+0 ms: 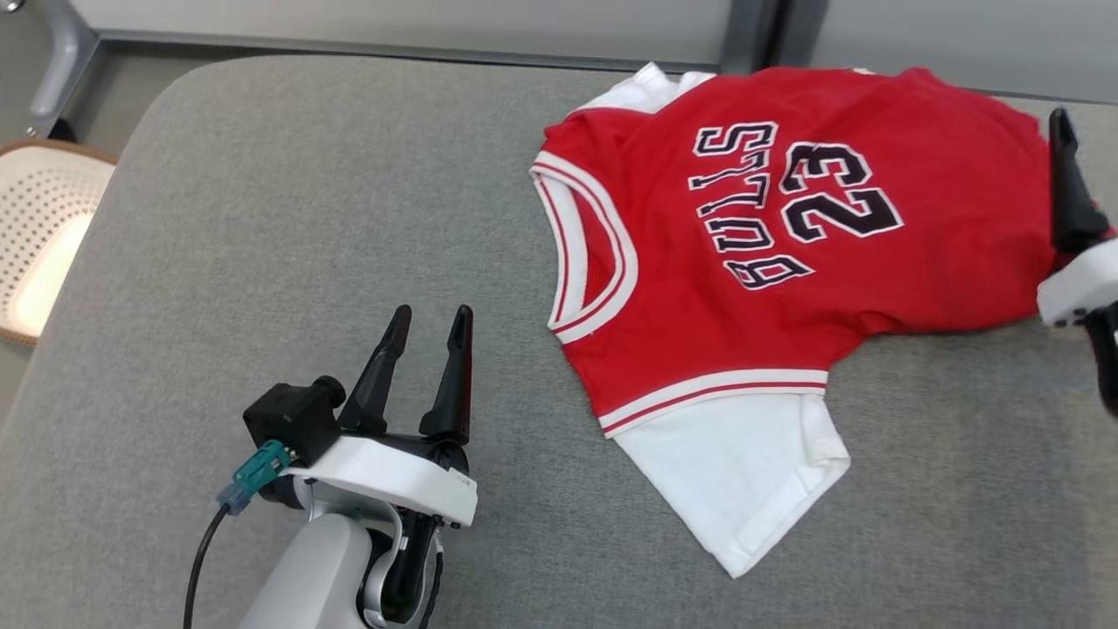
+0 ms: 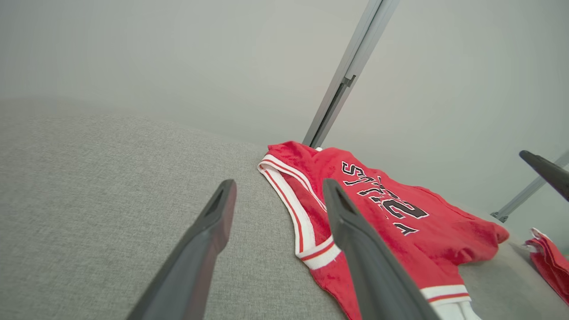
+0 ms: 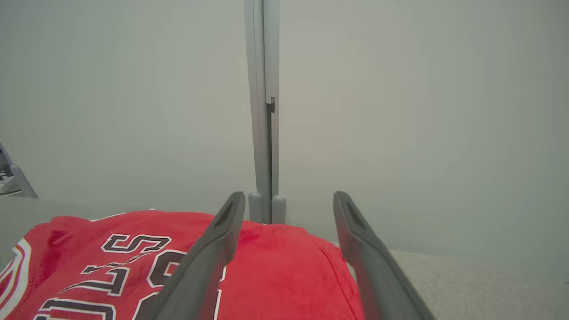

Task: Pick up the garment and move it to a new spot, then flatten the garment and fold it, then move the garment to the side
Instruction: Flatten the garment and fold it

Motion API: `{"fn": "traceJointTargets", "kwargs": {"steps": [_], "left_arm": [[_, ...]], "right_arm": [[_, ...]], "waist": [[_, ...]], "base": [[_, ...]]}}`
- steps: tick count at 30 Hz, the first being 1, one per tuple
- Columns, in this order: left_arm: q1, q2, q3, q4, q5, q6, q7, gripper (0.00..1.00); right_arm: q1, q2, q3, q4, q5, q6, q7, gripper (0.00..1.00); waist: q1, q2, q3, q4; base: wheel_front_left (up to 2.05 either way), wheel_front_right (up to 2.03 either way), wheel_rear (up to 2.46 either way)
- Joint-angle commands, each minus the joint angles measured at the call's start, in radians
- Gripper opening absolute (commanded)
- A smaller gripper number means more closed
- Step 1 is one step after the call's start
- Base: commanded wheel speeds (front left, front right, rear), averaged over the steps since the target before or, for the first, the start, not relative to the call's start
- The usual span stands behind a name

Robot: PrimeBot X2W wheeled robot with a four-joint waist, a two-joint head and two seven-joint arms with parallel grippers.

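Observation:
The garment (image 1: 699, 288) is a red basketball jersey with "BULLS 23" lettering and white sleeves. It lies spread on the right half of the grey padded surface (image 1: 306, 192), with one white sleeve pointing toward me. My left gripper (image 1: 430, 319) stands open over bare padding just left of the jersey, with nothing between its fingers. In the left wrist view, the left gripper (image 2: 280, 184) points at the jersey (image 2: 400, 222). My right gripper (image 3: 288, 198) is open just above the jersey's far right edge (image 3: 275, 266). One of its fingers (image 1: 1067, 188) shows at the right border.
A pale perforated seat or basket (image 1: 44, 236) stands off the surface at the left. Grey wall panels with a metal post (image 1: 751, 35) run close behind the far edge. Bare padding stretches to the left of the jersey and in front of it.

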Motion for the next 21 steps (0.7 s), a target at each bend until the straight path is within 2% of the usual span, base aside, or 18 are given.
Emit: {"fn": "traceJointTargets", "kwargs": {"steps": [1,4,9,14,21], "left_arm": [[0.010,0.004,0.006,0.005,0.012,-0.008,0.000,1.00],[0.024,0.005,0.013,0.016,0.018,-0.003,0.000,1.00],[0.042,0.004,0.000,0.075,-0.003,0.009,0.001,1.00],[0.014,0.005,-0.035,0.142,0.006,0.009,0.001,1.00],[-0.069,0.005,-0.085,0.310,0.059,0.089,0.044,1.00]], "right_arm": [[0.038,0.004,-0.013,-0.018,0.015,0.000,-0.015,1.00],[0.148,0.053,-0.048,-0.079,0.032,0.000,-0.036,1.00],[0.331,0.124,-0.085,-0.204,-0.013,0.000,-0.049,1.00],[0.431,0.181,-0.124,-0.284,-0.048,0.000,-0.050,1.00],[0.460,0.209,-0.169,-0.336,-0.069,0.000,-0.051,1.00]], "waist": [[0.0000,0.0000,-0.049,-0.054],[0.0000,0.0000,-0.070,-0.082],[0.0000,0.0000,-0.087,-0.131],[0.0000,0.0000,-0.080,-0.176],[0.0000,0.0000,-0.064,-0.219]], "base": [[0.00,0.00,0.00],[0.00,0.00,0.00],[0.00,0.00,0.00],[0.00,0.00,0.00],[0.00,0.00,0.00]]}}
